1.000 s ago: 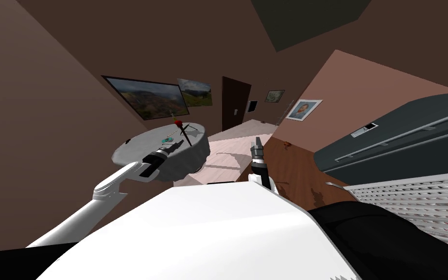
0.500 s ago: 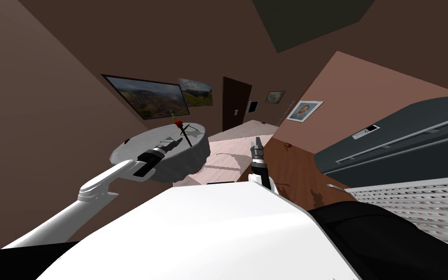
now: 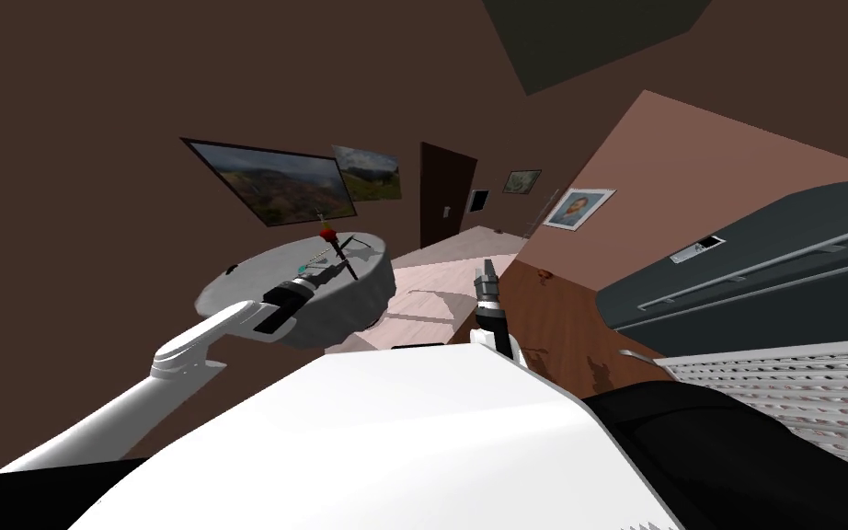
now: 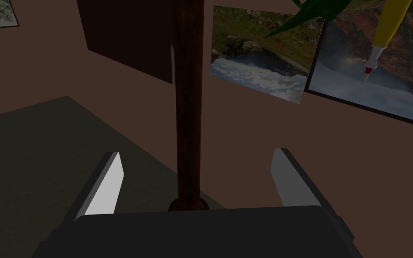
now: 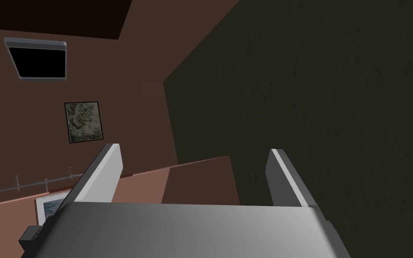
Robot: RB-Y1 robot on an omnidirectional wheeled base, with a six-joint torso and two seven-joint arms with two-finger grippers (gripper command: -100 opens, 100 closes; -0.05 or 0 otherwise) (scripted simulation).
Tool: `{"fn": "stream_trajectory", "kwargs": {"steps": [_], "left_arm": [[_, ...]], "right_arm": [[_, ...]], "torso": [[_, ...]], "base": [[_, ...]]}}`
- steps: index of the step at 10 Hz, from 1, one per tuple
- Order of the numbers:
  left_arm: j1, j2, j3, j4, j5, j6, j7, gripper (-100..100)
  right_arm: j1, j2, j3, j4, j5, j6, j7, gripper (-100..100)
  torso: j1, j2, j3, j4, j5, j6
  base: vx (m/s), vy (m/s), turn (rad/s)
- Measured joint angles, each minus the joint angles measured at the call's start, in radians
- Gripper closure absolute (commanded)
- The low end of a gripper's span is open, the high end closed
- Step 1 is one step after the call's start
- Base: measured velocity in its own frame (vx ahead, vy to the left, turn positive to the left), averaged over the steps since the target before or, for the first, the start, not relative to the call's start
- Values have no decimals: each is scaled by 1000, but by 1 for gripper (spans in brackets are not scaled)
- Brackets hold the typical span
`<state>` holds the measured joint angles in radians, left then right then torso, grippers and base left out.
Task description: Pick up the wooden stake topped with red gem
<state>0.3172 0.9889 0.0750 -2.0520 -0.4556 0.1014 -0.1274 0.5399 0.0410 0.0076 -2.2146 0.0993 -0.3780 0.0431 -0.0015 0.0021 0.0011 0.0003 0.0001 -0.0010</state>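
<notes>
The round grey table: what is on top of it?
A dark stake with a red gem and a small teal thing. The open left gripper covers part of the table under it.

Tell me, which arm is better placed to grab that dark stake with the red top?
Left. The left gripper, open, is still short of the dark stake over the round grey table; the right gripper, also open, is well apart from it.
</notes>
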Motion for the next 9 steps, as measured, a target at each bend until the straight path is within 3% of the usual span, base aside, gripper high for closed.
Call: {"fn": "stream_trajectory", "kwargs": {"steps": [1, 3, 5, 7, 8, 9], "left_arm": [[-33, -6, -18, 31, -2, -21, -2, -100], [-76, -6, -15, 91, -1, -36, -1, -100], [-136, -25, -58, 146, -8, -75, -4, -100], [-195, -18, -62, 206, -4, -85, 0, -100], [-199, -29, -58, 235, -9, -91, -4, -100], [-229, -44, -84, 267, -15, -114, -7, -100]], "right_arm": [[0, 0, 0, 0, 0, 0, 0, 0], [0, 0, 0, 0, 0, 0, 0, 0], [0, 0, 0, 0, 0, 0, 0, 0], [0, 0, 0, 0, 0, 0, 0, 0], [0, 0, 0, 0, 0, 0, 0, 0], [0, 0, 0, 0, 0, 0, 0, 0]], "torso": [[0, 2, 1, 1, 0, 0], [1, 0, 0, 0, 0, 0], [0, 2, 1, 1, 0, 0], [1, -1, 0, 0, 0, 0], [2, -2, -1, 0, 0, 0], [0, 1, 1, 0, 0, 0]], "base": [[-43, -21, -8], [-34, -11, 46], [-44, -22, 21], [0, -5, -4], [-58, -28, 105], [-71, -35, 50]]}}
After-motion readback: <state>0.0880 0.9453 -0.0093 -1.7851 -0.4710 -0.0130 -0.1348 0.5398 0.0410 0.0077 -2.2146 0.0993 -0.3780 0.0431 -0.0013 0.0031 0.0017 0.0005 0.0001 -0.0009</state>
